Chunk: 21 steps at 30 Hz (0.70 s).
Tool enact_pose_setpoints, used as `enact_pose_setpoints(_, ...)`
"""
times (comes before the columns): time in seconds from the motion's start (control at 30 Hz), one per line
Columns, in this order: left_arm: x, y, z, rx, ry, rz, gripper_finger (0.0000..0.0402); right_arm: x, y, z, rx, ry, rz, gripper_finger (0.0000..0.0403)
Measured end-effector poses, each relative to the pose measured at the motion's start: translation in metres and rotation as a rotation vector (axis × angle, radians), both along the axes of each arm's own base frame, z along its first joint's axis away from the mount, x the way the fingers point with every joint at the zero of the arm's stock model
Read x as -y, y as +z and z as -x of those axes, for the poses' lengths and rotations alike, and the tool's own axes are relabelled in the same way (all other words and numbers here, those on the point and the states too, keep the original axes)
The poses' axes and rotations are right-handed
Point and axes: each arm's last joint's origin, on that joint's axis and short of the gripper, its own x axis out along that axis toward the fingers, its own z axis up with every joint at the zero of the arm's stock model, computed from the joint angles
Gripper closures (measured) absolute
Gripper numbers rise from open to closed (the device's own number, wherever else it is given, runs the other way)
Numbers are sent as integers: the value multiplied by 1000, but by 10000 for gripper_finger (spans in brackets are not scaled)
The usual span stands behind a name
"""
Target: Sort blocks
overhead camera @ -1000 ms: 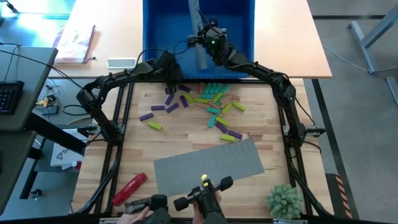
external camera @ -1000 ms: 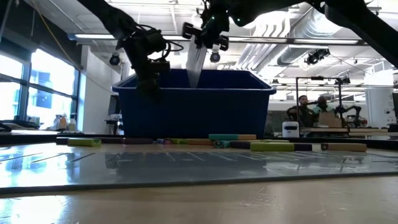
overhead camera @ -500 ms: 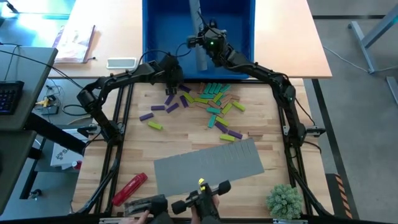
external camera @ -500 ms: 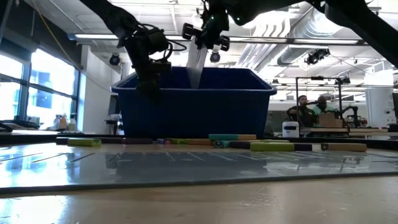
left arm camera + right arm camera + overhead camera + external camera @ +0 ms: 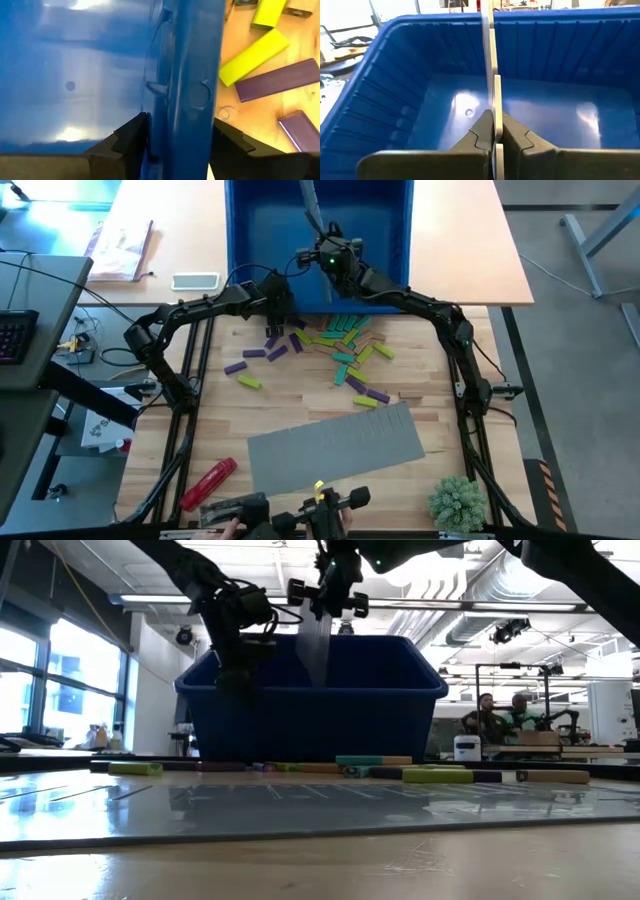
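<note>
Purple, lime, teal and tan blocks (image 5: 340, 345) lie loose on the wooden table, just in front of a blue bin (image 5: 400, 240). My left gripper (image 5: 272, 296) stands at the bin's near wall, left of its middle, closed on that wall. My right gripper (image 5: 330, 256) hovers above the bin's near half, shut on a thin grey panel (image 5: 312, 205). The panel hangs down into the bin in the low view (image 5: 315, 640). No block is in either gripper. My left gripper straddles the bin's near wall at its rim (image 5: 185, 100), one finger (image 5: 131, 137) inside the bin and one (image 5: 226, 142) outside. The fingers come slanting down from the left. The bin stands on the table. My right gripper pinches the grey panel by its thin edge (image 5: 494, 107) between its two fingers, which point nearly level toward the far side. The panel stands on edge and reaches out over the bin's floor (image 5: 545, 120).
A grey mat (image 5: 335, 445) lies near the table's front. A red cylindrical tool (image 5: 208, 482) sits at the front left and a small green plant (image 5: 458, 502) at the front right. A person's hands with a device (image 5: 320, 510) show at the near edge.
My right gripper has shifted a little toward the table's left and near edges and has rolled, carrying the grey panel. The panel now shows more of its broad face in the low view. The blue bin's rim shows higher and wider than before.
</note>
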Motion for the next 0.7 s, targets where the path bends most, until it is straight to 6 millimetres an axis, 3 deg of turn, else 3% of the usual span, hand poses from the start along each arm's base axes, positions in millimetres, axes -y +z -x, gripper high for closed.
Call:
enact_pose_setpoints(0.43,0,0,-1,5,-1,1,243,0,-5,-3,96,-2,-40,403)
enact_pose_setpoints(0.7,0,0,-1,0,9,-12,243,-13,3,-10,56,-40,54,403)
